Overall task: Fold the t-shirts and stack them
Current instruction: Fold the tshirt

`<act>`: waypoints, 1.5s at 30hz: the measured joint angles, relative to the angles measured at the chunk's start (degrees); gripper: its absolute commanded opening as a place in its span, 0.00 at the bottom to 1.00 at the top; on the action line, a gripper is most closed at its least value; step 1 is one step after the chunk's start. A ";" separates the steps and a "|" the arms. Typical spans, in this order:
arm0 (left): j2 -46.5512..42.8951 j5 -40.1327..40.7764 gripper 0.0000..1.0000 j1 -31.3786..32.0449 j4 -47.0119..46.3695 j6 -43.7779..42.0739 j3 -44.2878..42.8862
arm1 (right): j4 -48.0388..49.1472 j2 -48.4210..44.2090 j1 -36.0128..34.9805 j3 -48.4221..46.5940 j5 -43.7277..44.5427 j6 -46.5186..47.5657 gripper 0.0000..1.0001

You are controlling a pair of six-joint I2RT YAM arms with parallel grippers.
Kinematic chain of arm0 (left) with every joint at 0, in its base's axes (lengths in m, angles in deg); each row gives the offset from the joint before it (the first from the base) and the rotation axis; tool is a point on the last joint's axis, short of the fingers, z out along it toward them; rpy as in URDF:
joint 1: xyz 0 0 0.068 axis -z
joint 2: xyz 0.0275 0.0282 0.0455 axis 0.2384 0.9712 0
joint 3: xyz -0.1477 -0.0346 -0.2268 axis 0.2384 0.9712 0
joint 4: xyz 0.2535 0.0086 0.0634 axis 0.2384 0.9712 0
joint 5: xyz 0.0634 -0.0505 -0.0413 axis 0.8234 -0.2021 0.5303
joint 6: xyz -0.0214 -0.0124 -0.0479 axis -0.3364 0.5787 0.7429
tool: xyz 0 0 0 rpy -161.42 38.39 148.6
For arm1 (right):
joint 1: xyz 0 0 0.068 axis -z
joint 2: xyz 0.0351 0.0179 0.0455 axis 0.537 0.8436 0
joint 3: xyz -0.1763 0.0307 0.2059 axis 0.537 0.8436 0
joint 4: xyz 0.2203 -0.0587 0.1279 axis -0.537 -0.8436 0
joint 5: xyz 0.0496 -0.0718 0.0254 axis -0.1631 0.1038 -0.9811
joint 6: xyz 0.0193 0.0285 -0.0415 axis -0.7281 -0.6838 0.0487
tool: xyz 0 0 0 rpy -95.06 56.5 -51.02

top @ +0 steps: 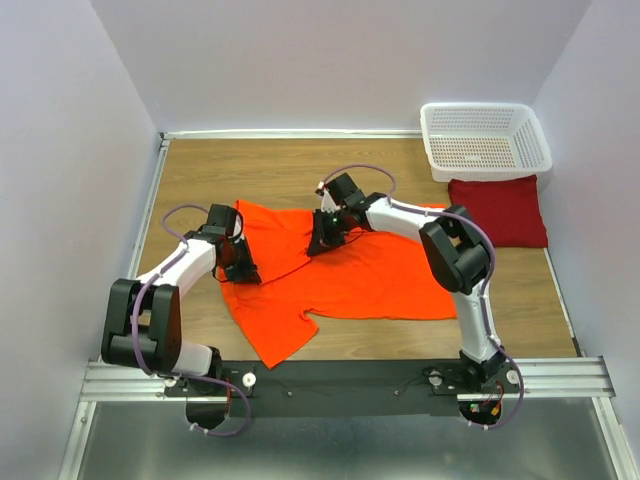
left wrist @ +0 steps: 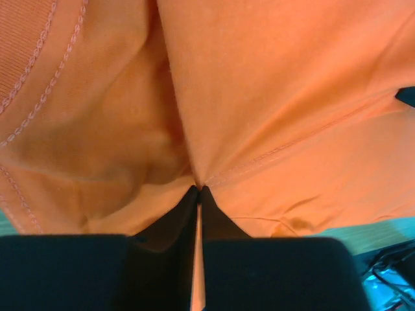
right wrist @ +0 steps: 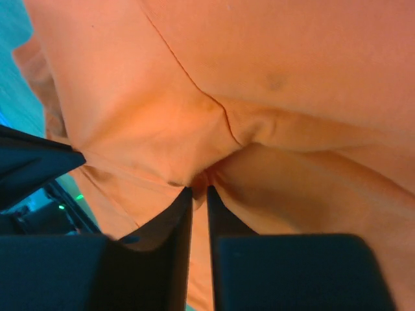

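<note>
The orange t-shirt (top: 350, 275) lies spread and wrinkled on the wooden table, one sleeve trailing toward the near edge. My left gripper (top: 241, 268) sits at its left edge, and in the left wrist view that gripper (left wrist: 199, 188) is shut on a pinched fold of orange cloth (left wrist: 272, 97). My right gripper (top: 322, 243) is down on the shirt's upper middle, and the right wrist view shows it (right wrist: 200, 189) shut on a bunched ridge of the same cloth (right wrist: 259, 71). The maroon t-shirt (top: 498, 210) rests as a folded rectangle at the far right.
A white mesh basket (top: 485, 140) stands at the back right, just behind the maroon shirt. White walls close in the table on three sides. The black rail (top: 350, 378) carrying both arm bases runs along the near edge.
</note>
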 measured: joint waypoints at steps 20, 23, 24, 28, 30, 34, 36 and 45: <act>11.50 7.23 0.64 -9.49 -19.52 0.22 -17.09 | -1.46 -20.96 28.11 12.92 10.56 4.04 0.67; 17.75 6.40 0.55 -9.49 -21.09 0.02 -20.68 | -1.57 -21.18 32.87 15.04 12.09 3.15 0.64; 19.37 6.23 0.54 -9.49 -21.49 -0.02 -21.64 | -1.73 -21.18 34.23 15.74 12.79 2.69 0.64; 24.33 5.97 0.46 -9.42 -22.12 0.02 -25.42 | -2.51 -21.18 37.38 16.48 16.09 1.42 0.59; 25.64 5.99 0.42 -9.42 -22.25 -0.02 -26.64 | -2.47 -21.16 38.56 16.48 17.44 1.11 0.58; 27.47 5.88 0.39 -9.44 -22.73 -0.07 -27.80 | -2.38 -20.57 39.69 16.48 18.53 1.07 0.53; 28.04 5.73 0.39 -9.42 -22.73 -0.11 -27.91 | -2.05 -19.82 40.00 16.44 18.58 1.01 0.52; 29.16 5.27 0.17 -9.42 -22.97 -0.46 -27.91 | -0.92 -15.58 40.06 16.33 18.58 0.44 0.47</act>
